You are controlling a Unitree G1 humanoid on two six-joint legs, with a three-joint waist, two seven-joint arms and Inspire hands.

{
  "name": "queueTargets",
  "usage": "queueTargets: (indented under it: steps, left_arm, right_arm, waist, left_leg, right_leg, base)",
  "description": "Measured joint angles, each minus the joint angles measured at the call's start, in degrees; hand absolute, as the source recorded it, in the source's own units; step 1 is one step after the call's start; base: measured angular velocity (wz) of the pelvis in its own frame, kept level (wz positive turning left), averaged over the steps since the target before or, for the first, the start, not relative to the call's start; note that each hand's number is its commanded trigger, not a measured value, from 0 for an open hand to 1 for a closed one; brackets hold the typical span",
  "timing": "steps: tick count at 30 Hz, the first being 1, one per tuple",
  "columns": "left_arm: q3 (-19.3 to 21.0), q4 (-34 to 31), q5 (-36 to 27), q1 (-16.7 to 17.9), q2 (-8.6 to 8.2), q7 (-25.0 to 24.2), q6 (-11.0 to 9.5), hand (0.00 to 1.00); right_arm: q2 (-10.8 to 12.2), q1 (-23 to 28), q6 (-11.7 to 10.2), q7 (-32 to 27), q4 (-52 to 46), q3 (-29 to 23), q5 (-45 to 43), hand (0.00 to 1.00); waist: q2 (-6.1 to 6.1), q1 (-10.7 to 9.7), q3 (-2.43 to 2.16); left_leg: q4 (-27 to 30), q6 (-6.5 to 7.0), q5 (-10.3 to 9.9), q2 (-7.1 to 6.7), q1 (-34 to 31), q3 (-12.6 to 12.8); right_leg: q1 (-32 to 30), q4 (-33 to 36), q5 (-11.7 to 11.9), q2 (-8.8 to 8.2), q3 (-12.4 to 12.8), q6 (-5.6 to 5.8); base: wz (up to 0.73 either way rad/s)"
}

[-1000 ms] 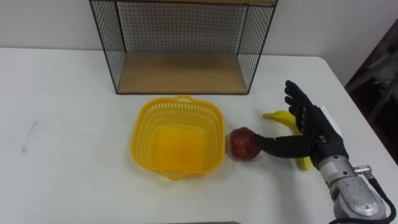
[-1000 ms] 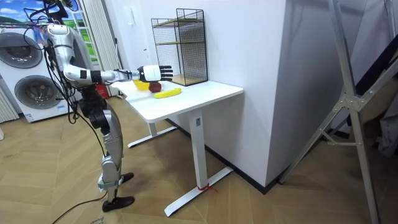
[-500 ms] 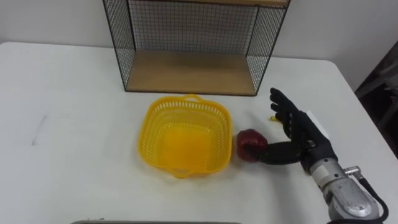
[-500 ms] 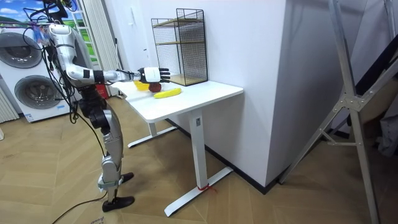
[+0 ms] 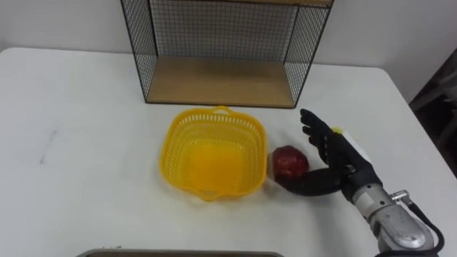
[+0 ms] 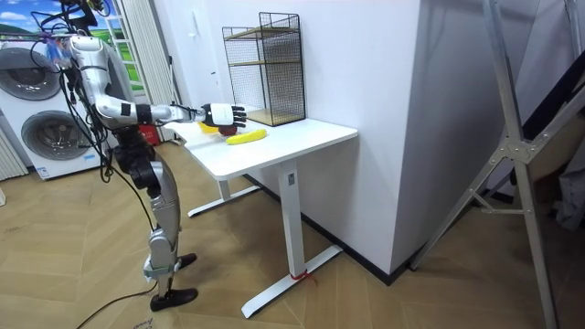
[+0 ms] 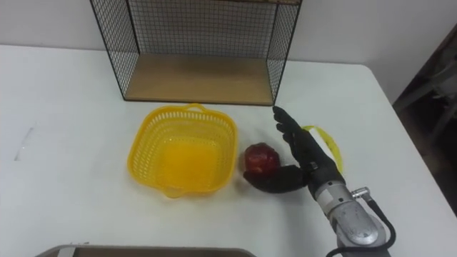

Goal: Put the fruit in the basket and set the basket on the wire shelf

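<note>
You have a bright yellow basket (image 5: 178,141) with an open lattice weave all round, sitting on a plain white table (image 5: 86,93). At the basket's three o'clock, the apple (image 5: 289,161) is deep red. The right hand (image 5: 340,165) next to it has black fingers and thumb, a white panel on its back and silver-grey metal at the wrist. At the hand's two o'clock, the banana (image 7: 333,148) is yellow. At the basket's twelve o'clock, the wire shelf (image 5: 221,82) is black square-grid mesh over a pale wood board.

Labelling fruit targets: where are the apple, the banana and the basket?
red apple (image 5: 289,161), left eye view, top
banana (image 7: 334,146), right eye view, exposed curve
yellow basket (image 5: 177,146), left eye view, left wall
</note>
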Motion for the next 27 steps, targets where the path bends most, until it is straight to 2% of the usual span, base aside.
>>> queueTargets:
  steps: [10,14,27]
  left_arm:
    - [0.0,0.0,0.6,-0.1,0.00,-0.1,0.0,0.00]
    - [0.1,0.1,0.8,-0.6,0.01,-0.1,0.0,0.00]
    - [0.0,1.3,1.8,-0.5,0.04,-0.1,0.1,0.00]
  right_arm:
    - [0.0,-0.5,0.0,0.5,3.9,0.0,-3.8,0.00]
    - [0.0,-0.9,0.0,1.5,4.2,-0.1,-6.4,0.00]
    - [0.4,-2.2,0.0,2.6,5.4,0.1,-10.9,0.00]
  waist:
    - [-0.67,0.5,-0.09]
    - [-0.90,1.2,0.04]
    - [-0.87,1.6,0.09]
  left_leg:
    - [0.0,0.08,0.1,-0.01,0.0,-0.2]
    - [0.0,0.08,0.1,-0.02,0.0,-0.1]
    - [0.1,0.09,0.1,-0.03,0.0,-0.4]
  right_leg:
    - [0.0,0.0,0.3,0.02,-0.1,-0.05]
    - [0.0,0.0,0.3,0.02,0.0,-0.04]
    - [0.1,0.0,0.3,0.03,-0.1,-0.04]
  base:
    - [0.00]
    - [0.00]
    - [0.00]
